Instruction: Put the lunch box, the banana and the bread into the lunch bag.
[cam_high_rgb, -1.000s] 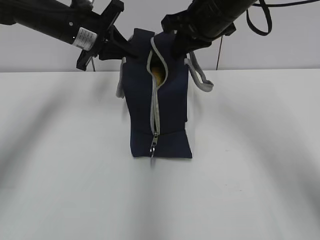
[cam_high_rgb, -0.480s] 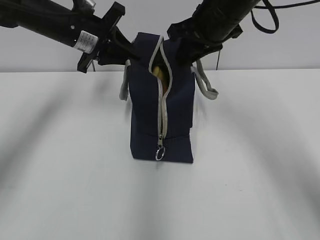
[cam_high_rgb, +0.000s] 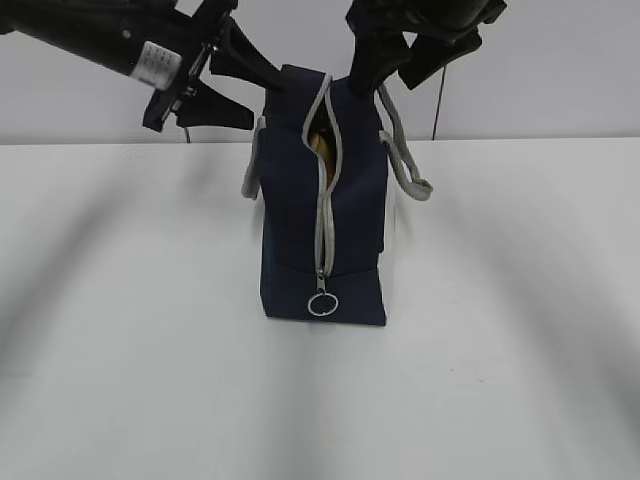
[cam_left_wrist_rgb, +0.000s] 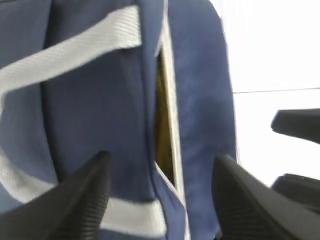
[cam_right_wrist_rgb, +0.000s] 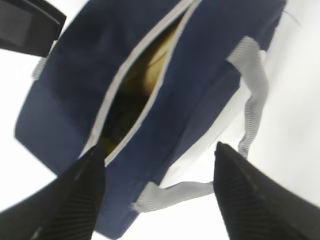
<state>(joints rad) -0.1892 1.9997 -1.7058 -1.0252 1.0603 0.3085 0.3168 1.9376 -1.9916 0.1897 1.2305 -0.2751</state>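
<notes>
- Nearest the camera, well below both claws, one ring pull (cam_high_rgb: 322, 303) is seen hanging at the zipper's low end.
- Between the claws, one lunch bag (cam_high_rgb: 322, 215) is stood upright, unsupported; yellow-brown food is glimpsed through its slit, uncountable.
- Left gripper (cam_high_rgb: 232, 85) and right gripper (cam_high_rgb: 402, 55) are spread, released, nothing grasped.
- Two grey handles (cam_high_rgb: 405, 160) are left drooping.

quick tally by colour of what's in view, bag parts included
navy: 1, the lunch bag
grey: 2 handles, 1 zipper
black: 2, left gripper and right gripper
yellow-brown: 1 glimpse of food inside, item unclear
total: 7
</notes>
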